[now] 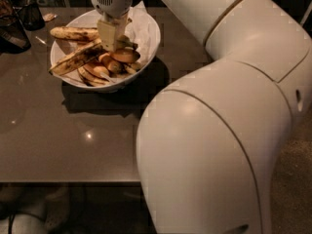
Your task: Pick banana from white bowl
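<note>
Pick isn't finished yet: the gripper [113, 39] is hanging down inside the white bowl [148, 38], and the banana [77, 58] is lying unlifted, stretching away to its left. Can't tell if it's gripping anything. I'm counting one bowl, that banana plus the other long banana [73, 33] behind it, and roughly four small bananas [124, 55] right under the gripper.

Likely a kitchen or dining spot (dim): brown table [58, 145], fruit-filled white bowl [152, 33] beneath the claw [113, 47].
</note>
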Action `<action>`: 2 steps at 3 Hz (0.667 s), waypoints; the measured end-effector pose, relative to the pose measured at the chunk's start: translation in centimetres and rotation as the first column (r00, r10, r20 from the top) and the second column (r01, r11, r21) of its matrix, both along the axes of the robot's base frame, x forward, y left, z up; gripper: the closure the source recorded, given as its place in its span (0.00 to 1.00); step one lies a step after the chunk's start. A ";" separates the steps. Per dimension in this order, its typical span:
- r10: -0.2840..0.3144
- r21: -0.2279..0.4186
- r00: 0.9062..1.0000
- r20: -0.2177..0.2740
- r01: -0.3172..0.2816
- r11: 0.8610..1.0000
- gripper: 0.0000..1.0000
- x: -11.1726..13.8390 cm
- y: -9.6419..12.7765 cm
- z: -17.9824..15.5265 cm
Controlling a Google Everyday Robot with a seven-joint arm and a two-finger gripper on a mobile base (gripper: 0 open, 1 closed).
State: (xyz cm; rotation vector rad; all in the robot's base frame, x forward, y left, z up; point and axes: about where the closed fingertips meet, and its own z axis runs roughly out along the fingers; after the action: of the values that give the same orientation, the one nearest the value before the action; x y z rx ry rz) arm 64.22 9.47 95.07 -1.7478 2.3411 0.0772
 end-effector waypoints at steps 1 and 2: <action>0.000 0.000 1.000 0.000 0.000 1.000 0.99 0.0 0.0 0.0; 0.018 0.029 0.999 0.051 -0.019 0.999 1.00 -0.4 0.1 1.0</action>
State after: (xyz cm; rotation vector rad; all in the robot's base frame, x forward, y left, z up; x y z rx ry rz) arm 63.85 9.59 96.12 -1.7374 2.2770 0.0686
